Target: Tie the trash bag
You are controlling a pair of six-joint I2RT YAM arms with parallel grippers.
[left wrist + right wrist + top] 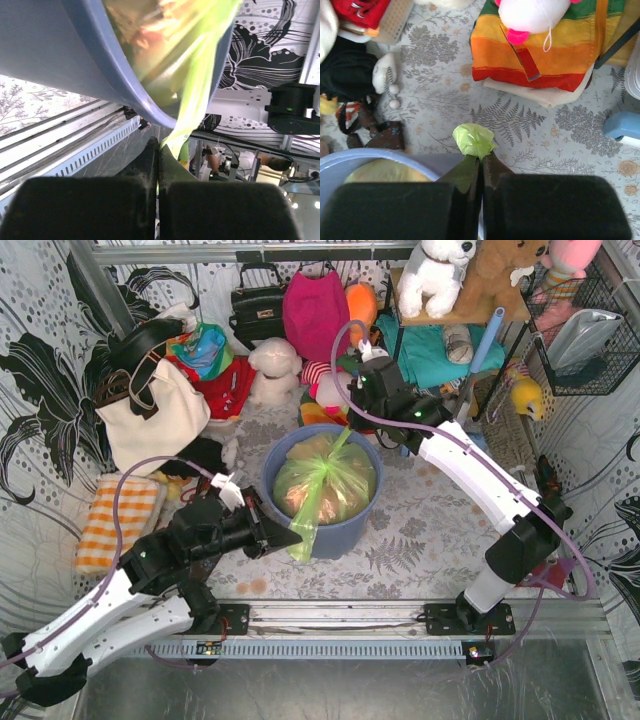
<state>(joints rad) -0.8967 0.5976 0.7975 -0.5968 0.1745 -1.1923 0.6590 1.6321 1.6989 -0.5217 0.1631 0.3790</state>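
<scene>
- Trash bag [325, 483] sits inside the blue bin [350, 537] in the middle of the table [425, 530]. Its lime-green film bulges above the rim, and orange-brown paper shows through.
- Two parts of its mouth are drawn out opposite ways: one tail hangs over the bin's near rim, the other stretches away over the far rim (a sensible set-up, I judge, since a knot tightens by its two ends).
- Left gripper [291, 536] has its fingers closed flat on the near tail, about level with the bin's rim, which seems to keep the film stretched.
- Right gripper [352, 423] is clamped on the far tail, with a small green tuft poking out past its fingertips.
- A knot shows at the middle. The tails look crossed and tied, and are being pulled tight.
- White tote bag [150, 420] and soft toys [275, 370] stand well apart behind.
</scene>
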